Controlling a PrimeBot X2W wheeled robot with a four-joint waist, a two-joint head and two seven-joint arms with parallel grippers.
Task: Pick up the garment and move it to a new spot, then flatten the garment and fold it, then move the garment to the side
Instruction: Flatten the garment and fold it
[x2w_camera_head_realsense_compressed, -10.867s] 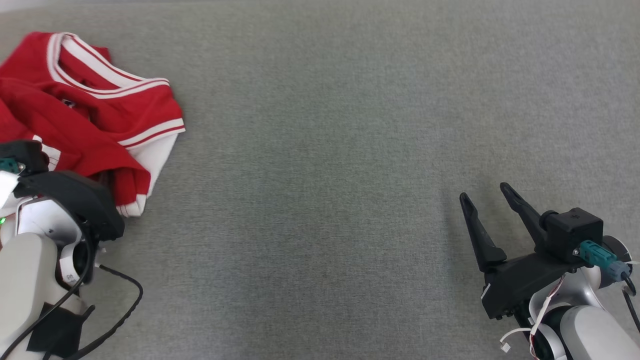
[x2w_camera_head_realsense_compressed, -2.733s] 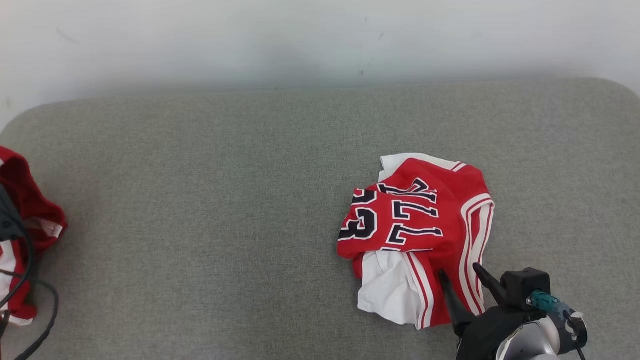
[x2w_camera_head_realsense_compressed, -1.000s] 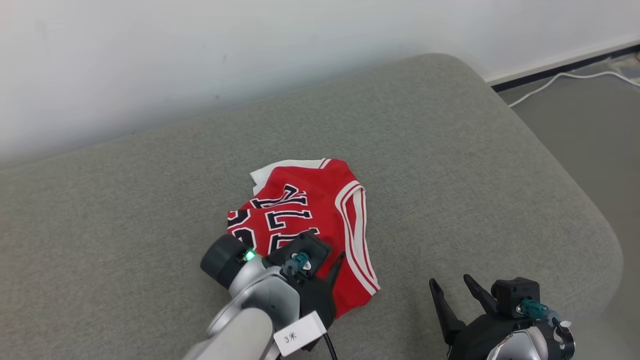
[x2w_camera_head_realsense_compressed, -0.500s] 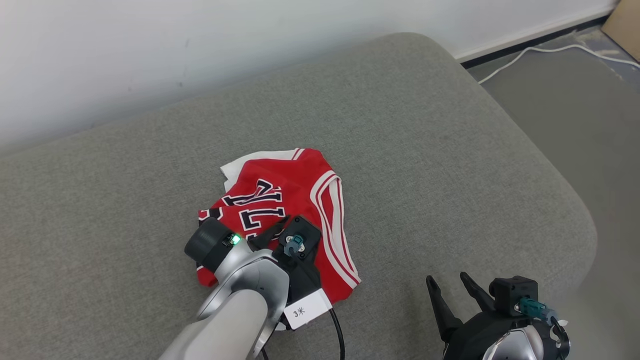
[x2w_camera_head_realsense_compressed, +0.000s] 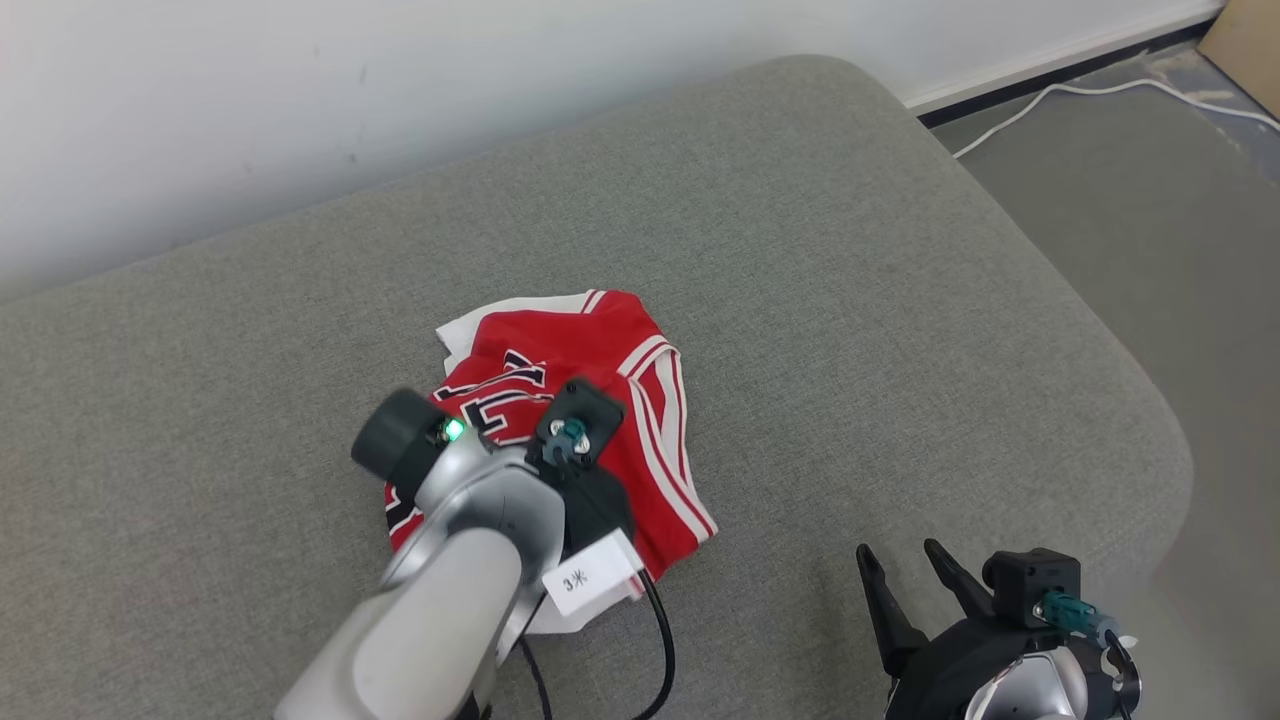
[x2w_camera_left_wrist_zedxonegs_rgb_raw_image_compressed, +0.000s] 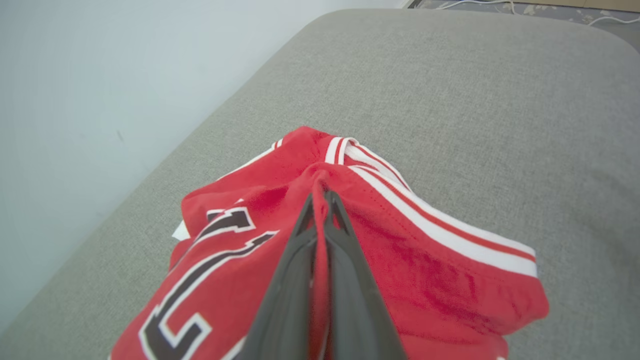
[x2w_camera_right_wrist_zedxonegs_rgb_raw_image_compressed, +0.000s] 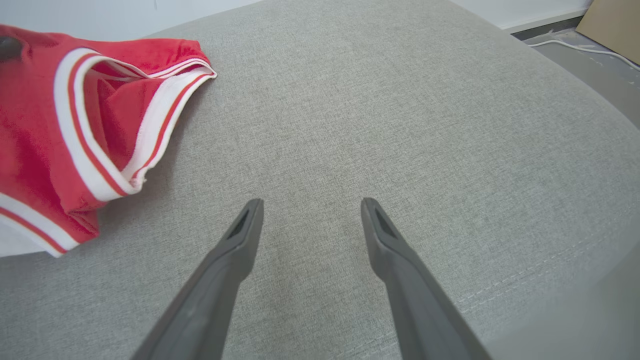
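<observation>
pinching the red shirt (x2w_camera_left_wrist_zedxonegs_rgb_raw_image_compressed: 425, 270) in the left jaws, holding the right jaws wide apart beside it.

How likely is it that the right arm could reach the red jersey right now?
Probably yes: the right gripper is open, with bare grey cushion between it and the jersey. The left gripper pinches a fold farther in, seemingly out of its path.

And we're in a bare indoor room, more test space than lived-in home by the look of it: a big grey padded cushion (x2w_camera_head_realsense_compressed: 850, 300) up against a blank white wall (x2w_camera_head_realsense_compressed: 300, 100), and past the cushion's far right corner grey floor (x2w_camera_head_realsense_compressed: 1150, 220), a loose white cable (x2w_camera_head_realsense_compressed: 1100, 84) and some cardboard (x2w_camera_head_realsense_compressed: 1245, 40).
</observation>
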